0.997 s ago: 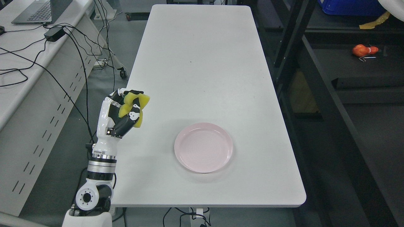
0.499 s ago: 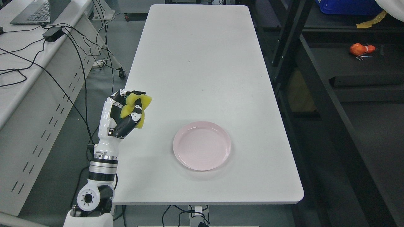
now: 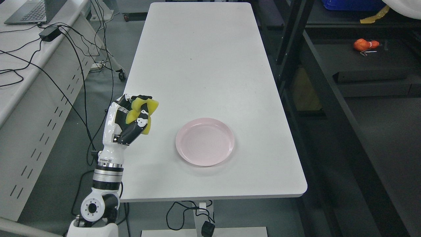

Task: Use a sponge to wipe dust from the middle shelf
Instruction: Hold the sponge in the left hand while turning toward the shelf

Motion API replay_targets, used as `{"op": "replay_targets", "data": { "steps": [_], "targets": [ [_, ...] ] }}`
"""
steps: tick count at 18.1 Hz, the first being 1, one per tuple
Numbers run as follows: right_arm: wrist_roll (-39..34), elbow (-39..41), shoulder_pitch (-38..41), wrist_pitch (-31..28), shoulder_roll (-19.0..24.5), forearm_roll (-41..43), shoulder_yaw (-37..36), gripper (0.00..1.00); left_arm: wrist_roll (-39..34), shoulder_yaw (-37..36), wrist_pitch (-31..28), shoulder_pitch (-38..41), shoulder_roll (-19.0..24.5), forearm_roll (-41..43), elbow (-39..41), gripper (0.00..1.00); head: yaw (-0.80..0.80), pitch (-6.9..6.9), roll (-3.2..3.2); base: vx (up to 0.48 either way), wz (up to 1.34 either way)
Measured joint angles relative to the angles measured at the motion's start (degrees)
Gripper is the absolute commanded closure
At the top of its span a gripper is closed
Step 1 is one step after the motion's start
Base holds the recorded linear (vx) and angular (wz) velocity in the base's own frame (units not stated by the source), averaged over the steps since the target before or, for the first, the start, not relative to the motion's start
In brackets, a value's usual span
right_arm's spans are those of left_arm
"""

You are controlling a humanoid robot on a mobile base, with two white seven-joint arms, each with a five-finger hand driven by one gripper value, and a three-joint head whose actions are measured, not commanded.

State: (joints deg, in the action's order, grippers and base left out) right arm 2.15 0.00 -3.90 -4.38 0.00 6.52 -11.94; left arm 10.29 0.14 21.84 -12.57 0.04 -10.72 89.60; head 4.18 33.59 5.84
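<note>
My left hand (image 3: pixel 133 120) is raised over the left edge of the white table (image 3: pixel 204 59), fingers curled tight around a squashed yellow sponge (image 3: pixel 143 110). The sponge bulges out between the black and white fingers (image 3: pixel 140 121). A dark metal shelf rack (image 3: pixel 332 98) stands to the right of the table; its middle shelf (image 3: pixel 371 70) is a dark board far from the hand. My right arm does not show.
A pink plate (image 3: pixel 205 141) lies on the table right of the hand. An orange object (image 3: pixel 362 44) rests on the shelf. A grey desk (image 3: pixel 19 85) with a laptop (image 3: pixel 28 11) and trailing cables (image 3: pixel 75 59) stands at the left.
The whole picture has shifted left and up, so the camera has moved. The left hand keeps the same hold on the sponge.
</note>
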Motion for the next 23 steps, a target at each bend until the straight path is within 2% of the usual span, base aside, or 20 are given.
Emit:
{"op": "replay_targets", "data": {
  "steps": [10,23],
  "targets": [
    [0.0,0.0,0.0,0.0,0.0,0.0,0.0,0.00,0.2,-0.1,0.3,1.2,0.0,0.0,0.3,1.00,0.00,0.00,0.00,-0.131,0.03],
    [0.0,0.0,0.0,0.0,0.0,0.0,0.0,0.00,0.4,-0.1,0.3,1.9,0.0,0.1,0.6,0.99,0.00,0.00,0.00,-0.048,-0.06]
  ]
}}
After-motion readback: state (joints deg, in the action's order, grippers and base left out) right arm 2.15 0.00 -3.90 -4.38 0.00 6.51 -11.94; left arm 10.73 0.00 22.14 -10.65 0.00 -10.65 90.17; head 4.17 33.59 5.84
